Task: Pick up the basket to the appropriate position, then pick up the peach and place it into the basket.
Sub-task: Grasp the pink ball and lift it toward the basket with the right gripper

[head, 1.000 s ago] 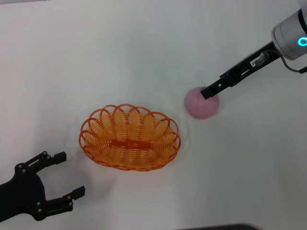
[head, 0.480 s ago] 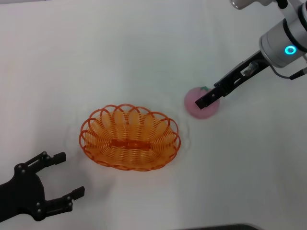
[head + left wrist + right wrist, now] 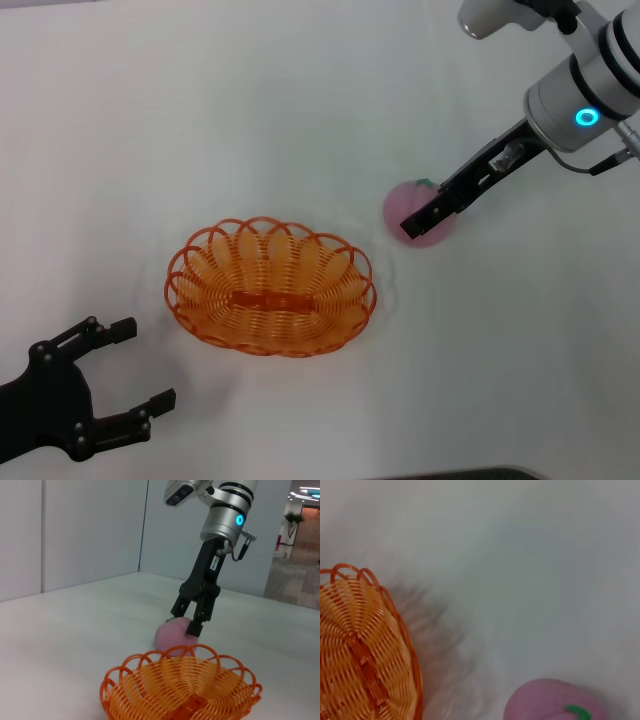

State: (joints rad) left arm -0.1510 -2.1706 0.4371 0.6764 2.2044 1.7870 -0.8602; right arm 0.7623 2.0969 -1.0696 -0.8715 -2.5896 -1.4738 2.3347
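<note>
The orange wire-loop basket sits on the white table left of centre; it also shows in the left wrist view and in the right wrist view. The pink peach rests on the table to the basket's right, green leaf mark on top. My right gripper reaches down from the upper right and sits over the peach's top. In the left wrist view its fingers stand a little apart against the peach. My left gripper is open and empty at the bottom left, apart from the basket.
The white table is the only other thing near the work. A dark edge shows at the bottom of the head view. The left wrist view shows walls and a corridor far behind.
My right gripper has moved left and down across the peach's top, and the arm's wrist has come further into view. The peach, the basket and the left gripper have not moved.
</note>
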